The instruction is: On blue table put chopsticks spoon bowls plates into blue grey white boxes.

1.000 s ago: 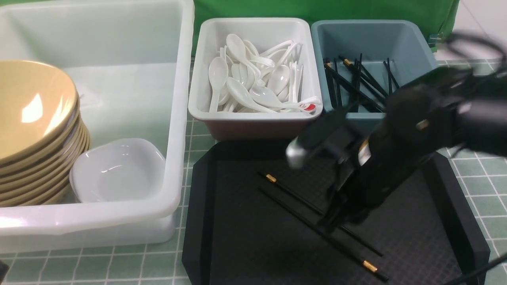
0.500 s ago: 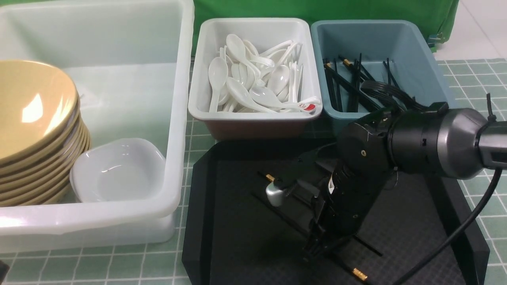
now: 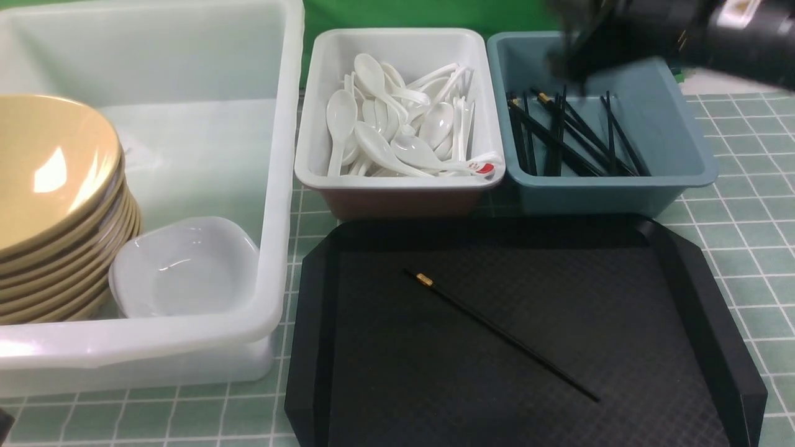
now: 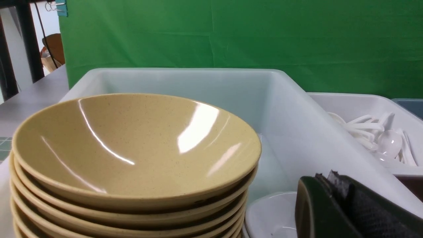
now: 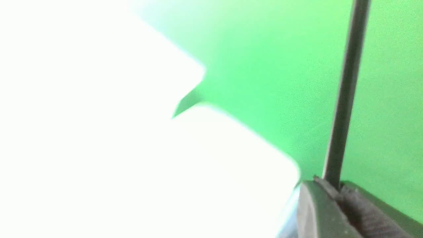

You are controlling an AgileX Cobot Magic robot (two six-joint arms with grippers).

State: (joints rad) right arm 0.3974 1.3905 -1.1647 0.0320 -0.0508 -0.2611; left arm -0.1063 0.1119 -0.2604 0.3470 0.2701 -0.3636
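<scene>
So from where I'm standing, the right arm's gripper (image 5: 337,188) has its fingers pinched around a thin dark chopstick (image 5: 345,99), which sticks out from between the tips, and that whole arm is pretty blurry up over the small slate blue-grey plastic box (image 3: 621,181). That box has a bunch of black chopsticks (image 3: 562,133) with little gold bands lying in it, all crossed over each other. Just beside it is the small white plastic box with a brownish underside (image 3: 397,182), loaded with a messy heap of glossy white plastic soup spoons (image 3: 341,118), one of them with a red mark on the handle. One more black chopstick with a gold band (image 3: 503,335) lies at a slant on the black octagonal tray (image 3: 313,372), in front of the two small boxes. Over on the left there's the big translucent white plastic box (image 3: 149,338), with a tilted stack of round glossy tan-yellow bowls (image 3: 56,174) in it and some small white rounded-square dishes (image 3: 186,267) right next to the stack. The left arm's gripper (image 4: 330,178) is near that big box, fingers pressed together with nothing in them. Everything's on the desk (image 3: 764,273) with the blue-green, white-grid cloth, and a green sheet (image 4: 231,39) hangs behind.
</scene>
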